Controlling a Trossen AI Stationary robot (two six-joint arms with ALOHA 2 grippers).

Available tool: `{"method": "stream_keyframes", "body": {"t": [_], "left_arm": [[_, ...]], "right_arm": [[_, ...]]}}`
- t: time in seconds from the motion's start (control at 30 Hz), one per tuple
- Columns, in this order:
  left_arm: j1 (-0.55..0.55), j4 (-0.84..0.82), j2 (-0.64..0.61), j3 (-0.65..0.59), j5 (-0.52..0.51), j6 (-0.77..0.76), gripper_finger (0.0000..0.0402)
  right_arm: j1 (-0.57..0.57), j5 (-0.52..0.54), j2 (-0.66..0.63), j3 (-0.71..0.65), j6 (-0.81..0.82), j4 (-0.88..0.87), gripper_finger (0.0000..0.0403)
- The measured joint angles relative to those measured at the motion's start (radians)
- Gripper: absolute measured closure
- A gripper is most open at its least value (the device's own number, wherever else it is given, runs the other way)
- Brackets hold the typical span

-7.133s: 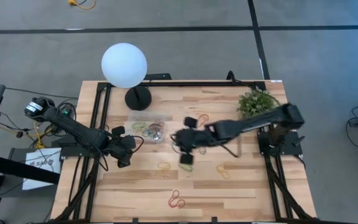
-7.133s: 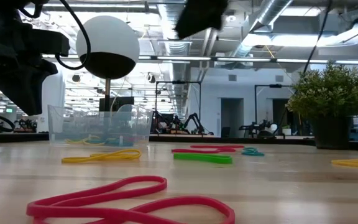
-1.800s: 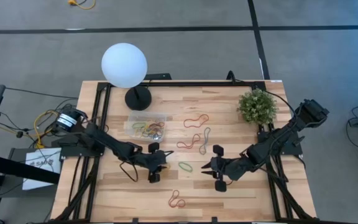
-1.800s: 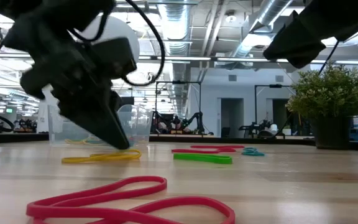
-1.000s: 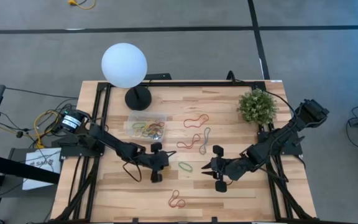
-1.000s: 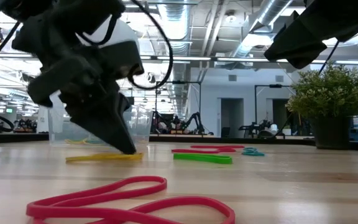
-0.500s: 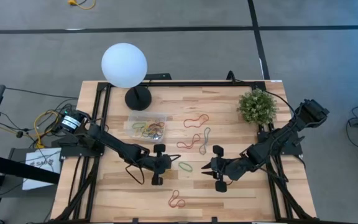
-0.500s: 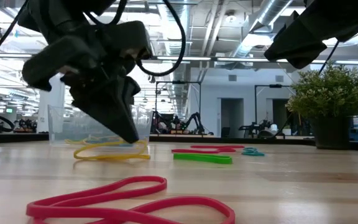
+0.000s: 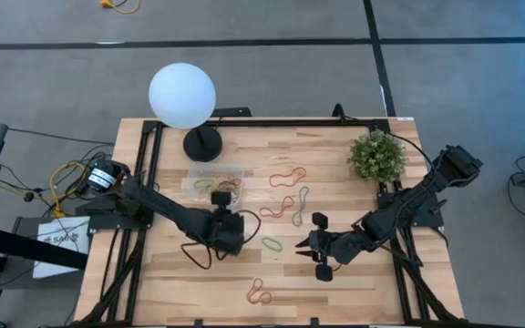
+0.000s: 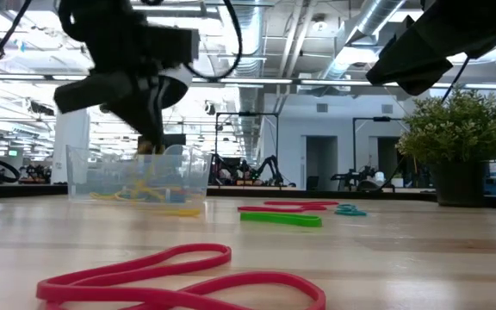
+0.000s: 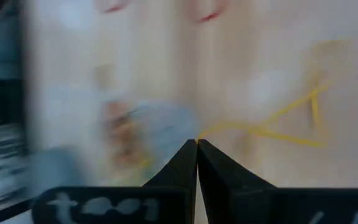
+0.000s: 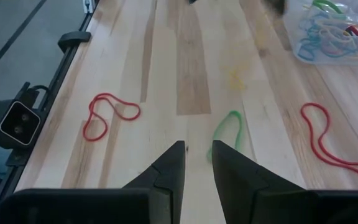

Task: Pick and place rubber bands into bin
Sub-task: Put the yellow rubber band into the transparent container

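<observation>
The left gripper (image 11: pixel 197 144) is pinched shut on a yellow rubber band (image 11: pixel 289 121), carrying it up by the clear bin (image 10: pixel 138 175) (already holding some bands). Next it should hang over the bin and let go. The right gripper (image 12: pixel 197 155) waits, partly open and holding nothing, above a green band (image 12: pixel 227 129).

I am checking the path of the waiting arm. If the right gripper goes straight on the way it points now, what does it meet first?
Most likely the green rubber band, lying on the table just ahead of the right gripper, whose jaws stand apart. Depth is unclear, so it might pass just above the band.
</observation>
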Motion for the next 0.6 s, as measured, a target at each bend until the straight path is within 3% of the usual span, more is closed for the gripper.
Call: {"method": "stream_keyframes", "body": {"t": [0.17, 0.3, 0.47, 0.6], "left_arm": [[0.002, -0.424, 0.0, 0.106, -0.317, -0.152, 0.0401], [0.011, -0.667, 0.0, 0.141, -0.428, -0.338, 0.0401], [0.06, -0.636, 0.0, 0.14, -0.448, -0.389, 0.0401], [0.117, -0.525, 0.005, 0.14, -0.448, -0.312, 0.0401]], "right_arm": [[0.0, 0.0, 0.0, 0.0, 0.0, 0.0, 0.0328], [0.0, 0.0, 0.0, 0.0, 0.0, -0.001, 0.0328], [0.0, 0.0, 0.0, 0.0, 0.0, 0.0, 0.0328], [0.0, 0.0, 0.0, 0.0, 0.0, 0.0, 0.0328]]}}
